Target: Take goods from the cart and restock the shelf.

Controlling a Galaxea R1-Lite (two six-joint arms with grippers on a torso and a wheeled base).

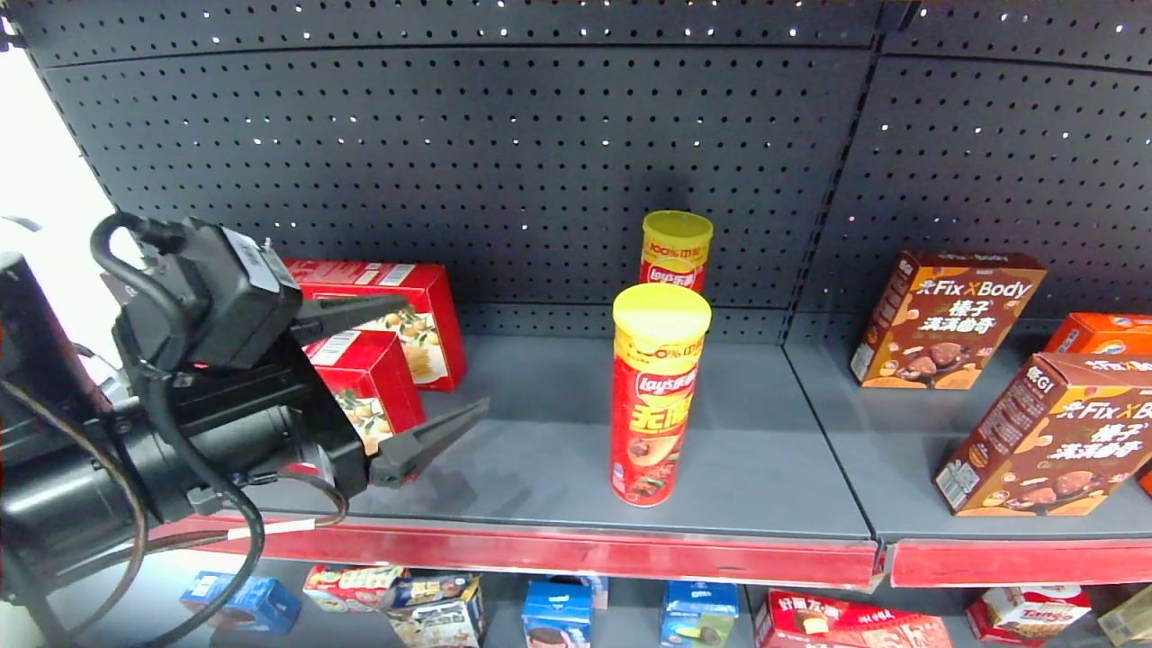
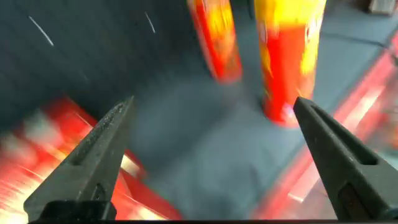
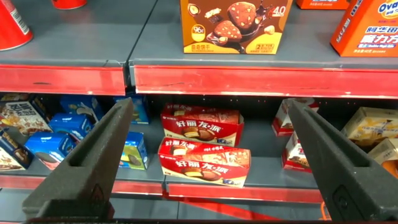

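Note:
Two red chip cans with yellow lids stand upright on the grey shelf [image 1: 540,450]: one near the front edge [image 1: 660,405], the other [image 1: 675,250] behind it by the pegboard. My left gripper [image 1: 445,353] hovers open and empty over the shelf, left of the front can and just in front of two red boxes [image 1: 373,382]. In the left wrist view the gripper [image 2: 214,102] points toward both cans [image 2: 289,56], with red boxes [image 2: 43,162] to one side. My right gripper [image 3: 209,102] is open and empty, facing the shelf's red front edge [image 3: 261,79] and the lower tier.
Brown cookie boxes [image 1: 945,319] and orange boxes [image 1: 1102,333] fill the shelf's right bay. Free shelf room lies between the red boxes and the cans. On the lower tier sit red pie boxes [image 3: 202,124] and blue boxes [image 3: 68,124]. A black pegboard [image 1: 504,162] backs the shelf.

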